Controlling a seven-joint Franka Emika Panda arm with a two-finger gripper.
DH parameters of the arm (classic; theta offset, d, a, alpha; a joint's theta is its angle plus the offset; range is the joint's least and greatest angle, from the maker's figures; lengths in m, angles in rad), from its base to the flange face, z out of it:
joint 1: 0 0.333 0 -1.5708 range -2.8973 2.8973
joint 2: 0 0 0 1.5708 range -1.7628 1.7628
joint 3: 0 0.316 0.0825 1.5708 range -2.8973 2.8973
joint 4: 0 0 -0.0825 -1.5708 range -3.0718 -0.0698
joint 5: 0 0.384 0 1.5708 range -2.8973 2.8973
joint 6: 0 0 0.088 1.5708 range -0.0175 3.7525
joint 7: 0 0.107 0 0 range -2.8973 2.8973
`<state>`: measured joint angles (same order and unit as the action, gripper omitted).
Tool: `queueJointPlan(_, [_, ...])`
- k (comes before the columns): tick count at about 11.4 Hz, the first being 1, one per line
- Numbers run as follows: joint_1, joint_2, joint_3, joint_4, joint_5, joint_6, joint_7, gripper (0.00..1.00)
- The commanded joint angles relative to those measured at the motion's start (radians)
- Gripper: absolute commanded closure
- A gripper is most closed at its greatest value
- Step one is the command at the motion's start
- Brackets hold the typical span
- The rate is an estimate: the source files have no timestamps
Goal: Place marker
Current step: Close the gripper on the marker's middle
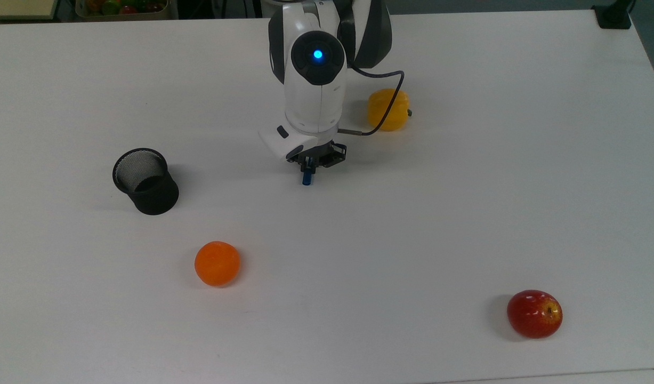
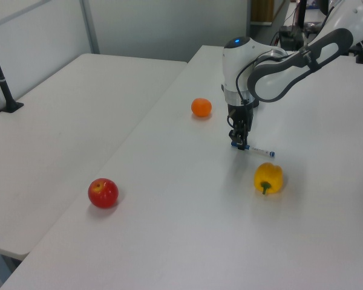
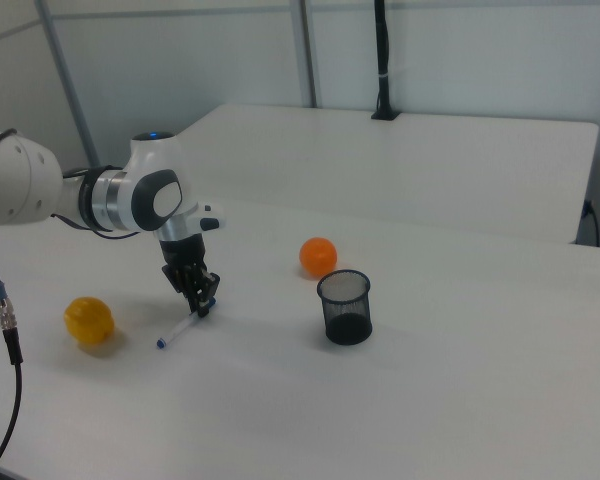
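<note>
Because the jaws (image 3: 202,304) sit right at the blue-capped end of the marker (image 3: 183,327) rather than near its middle, the main risk from here is a lopsided hold. In the right view they look closed around that cap end, while the white barrel slants down and away to its small blue tail, which rests on or just above the counter (image 1: 465,213); I cannot tell whether it touches. In the left view the barrel (image 2: 261,151) reaches from the jaws toward the yellow pepper (image 2: 268,178), which lies near the tail but apart from it. With so much length hanging out to one side, I judge that the marker could pivot between the fingertips as it rises, droop further, or slip out altogether. A swinging tail might also clip the pepper if the arm turns that way. The likely target is the black mesh cup (image 1: 145,181), standing upright well off to the top view's left, with the orange (image 1: 217,263) nearer the camera and the apple (image 1: 534,313) far away at the top view's right. Since the cup mouth is narrow and the cup looks light, a tilted marker could catch the rim, tip the cup over, or roll off across the counter.
</note>
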<state>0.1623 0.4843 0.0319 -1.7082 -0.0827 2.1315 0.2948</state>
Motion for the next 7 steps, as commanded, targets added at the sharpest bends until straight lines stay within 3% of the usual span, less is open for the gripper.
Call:
queueJointPlan(1, [0.005, -0.023, -0.003, -0.015, -0.005, -0.010, 0.018, 0.88])
queueJointPlan(7, [0.006, -0.125, 0.000, 0.019, -0.002, -0.169, 0.009, 0.88])
